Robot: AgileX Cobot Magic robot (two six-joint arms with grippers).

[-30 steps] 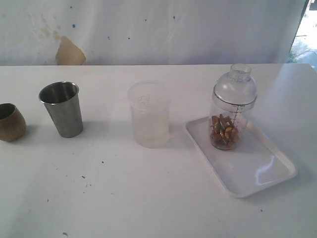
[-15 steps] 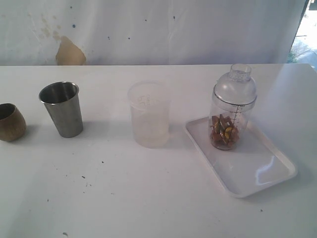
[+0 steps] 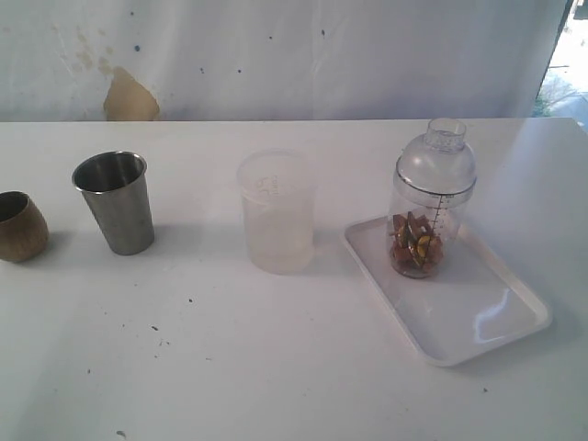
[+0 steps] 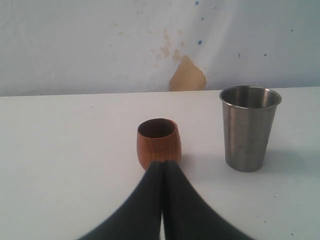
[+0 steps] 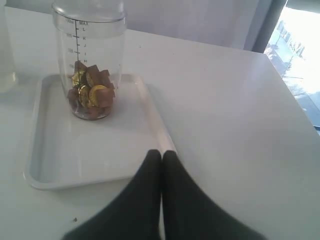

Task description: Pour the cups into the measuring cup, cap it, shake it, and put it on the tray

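Note:
The measuring cup (image 3: 430, 204) stands capped with a clear domed lid on the white tray (image 3: 478, 322), holding brown and gold pieces; the right wrist view shows it too (image 5: 90, 60) on the tray (image 5: 60, 155). At the left stand the steel tumbler (image 3: 115, 202) and the brown wooden cup (image 3: 20, 227). Neither arm shows in the exterior view. My left gripper (image 4: 162, 162) is shut and empty, its tips in front of the wooden cup (image 4: 157, 142), with the tumbler (image 4: 248, 127) beside it. My right gripper (image 5: 161, 152) is shut and empty, near the tray's edge.
A frosted translucent cup (image 3: 276, 213) stands mid-table between the tumbler and the tray. The white table meets a stained white wall (image 3: 129, 96) at the back. A bright window opening (image 3: 570, 73) lies at the far right.

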